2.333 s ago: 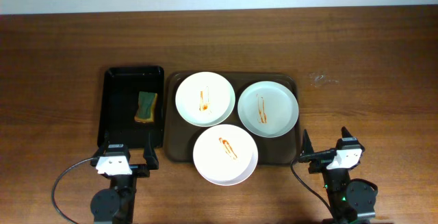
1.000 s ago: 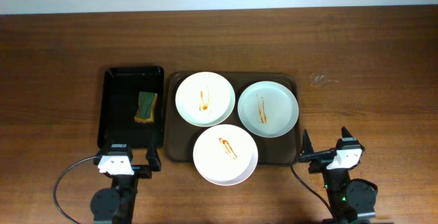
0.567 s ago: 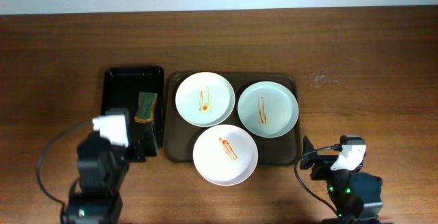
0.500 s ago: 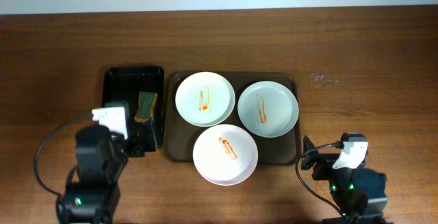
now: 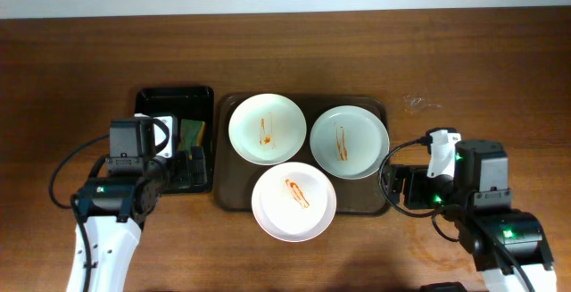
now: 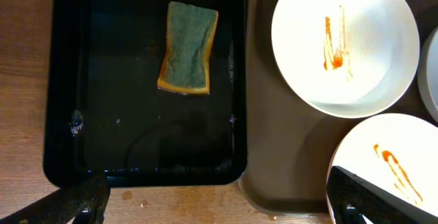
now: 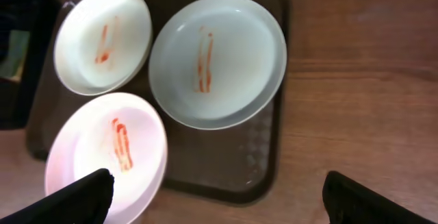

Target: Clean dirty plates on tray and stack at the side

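Three white plates with orange-red streaks lie on the dark brown tray [image 5: 230, 192]: one at the back left [image 5: 267, 129], a greenish one at the right [image 5: 349, 142], and one at the front [image 5: 294, 202]. My left gripper [image 5: 187, 169] is open and empty, above the near end of the black tray [image 5: 156, 100]. In the left wrist view its fingers [image 6: 219, 207] frame the black tray's near rim and the brown tray's corner [image 6: 287, 155]. My right gripper [image 5: 400, 185] is open and empty at the brown tray's right edge. In the right wrist view [image 7: 222, 200] it looks down on all three plates.
A green and yellow sponge [image 6: 187, 48] lies in the black tray [image 6: 102, 135], partly hidden by my left gripper in the overhead view [image 5: 191, 131]. Bare wooden table [image 5: 464, 78] lies to the right of the brown tray and behind both trays.
Both arms have turned their grippers and moved only a little, the left over the black tray's near end, the right at the brown tray's right side. The plates have not moved.
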Action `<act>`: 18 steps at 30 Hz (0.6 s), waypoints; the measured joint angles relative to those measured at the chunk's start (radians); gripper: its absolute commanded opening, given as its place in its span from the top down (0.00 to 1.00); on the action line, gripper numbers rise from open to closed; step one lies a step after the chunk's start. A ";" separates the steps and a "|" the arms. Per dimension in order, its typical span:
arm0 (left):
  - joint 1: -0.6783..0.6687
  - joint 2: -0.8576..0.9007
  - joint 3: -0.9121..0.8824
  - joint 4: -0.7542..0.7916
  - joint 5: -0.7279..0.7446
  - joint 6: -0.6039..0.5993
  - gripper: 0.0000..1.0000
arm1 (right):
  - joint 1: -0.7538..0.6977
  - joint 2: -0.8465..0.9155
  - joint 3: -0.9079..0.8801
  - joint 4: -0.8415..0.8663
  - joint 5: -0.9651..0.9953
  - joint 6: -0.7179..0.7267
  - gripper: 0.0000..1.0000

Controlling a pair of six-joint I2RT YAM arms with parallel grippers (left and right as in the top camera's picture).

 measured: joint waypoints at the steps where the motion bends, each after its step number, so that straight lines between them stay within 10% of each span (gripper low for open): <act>1: 0.000 0.000 0.000 0.001 0.000 0.000 0.05 | 0.000 0.000 0.000 0.002 -0.008 0.002 0.14; 10: 0.000 0.266 0.290 0.019 -0.056 0.001 0.28 | 0.090 0.066 0.003 -0.050 -0.066 0.005 0.30; 18: 0.000 0.576 0.290 0.069 -0.080 -0.003 0.26 | 0.186 0.404 0.005 0.003 -0.120 0.027 0.46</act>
